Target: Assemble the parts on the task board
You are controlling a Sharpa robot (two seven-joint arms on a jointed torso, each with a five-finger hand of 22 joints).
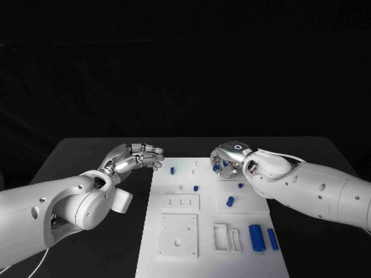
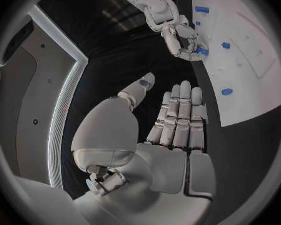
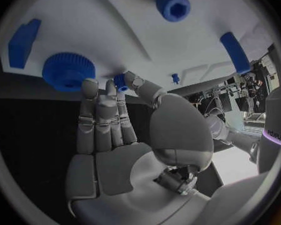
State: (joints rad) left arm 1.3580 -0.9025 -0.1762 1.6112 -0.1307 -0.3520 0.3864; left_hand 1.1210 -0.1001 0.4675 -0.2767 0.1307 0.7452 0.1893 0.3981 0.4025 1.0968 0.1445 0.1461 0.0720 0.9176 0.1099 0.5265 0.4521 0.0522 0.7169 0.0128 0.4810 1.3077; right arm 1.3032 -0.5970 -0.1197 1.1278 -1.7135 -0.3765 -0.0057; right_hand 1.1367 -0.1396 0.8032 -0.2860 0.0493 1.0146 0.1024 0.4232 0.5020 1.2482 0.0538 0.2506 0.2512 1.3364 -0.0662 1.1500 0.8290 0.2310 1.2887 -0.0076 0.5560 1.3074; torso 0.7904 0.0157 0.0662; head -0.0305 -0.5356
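Over the far end of the white rectangular task board point(image 1: 210, 226), our right hand point(image 1: 233, 159) pinches a small blue part point(image 3: 120, 81) at its fingertips. Beside the board's left edge, our left hand point(image 1: 135, 157) hovers released, fingers straight and holding nothing. Near us, two blue cylindrical pegs point(image 1: 263, 237) lie on the board.

Both arms point(image 1: 43, 208) have smooth white shells with small dark screw holes. Each silver hand point(image 1: 135, 157) has segmented metallic fingers point(image 2: 178, 115).

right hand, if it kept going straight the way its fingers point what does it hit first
Probably the small blue part right at the fingertips of the right hand, with the task board under it. The blue toothed wheel sits just to one side; depth is hard to judge.
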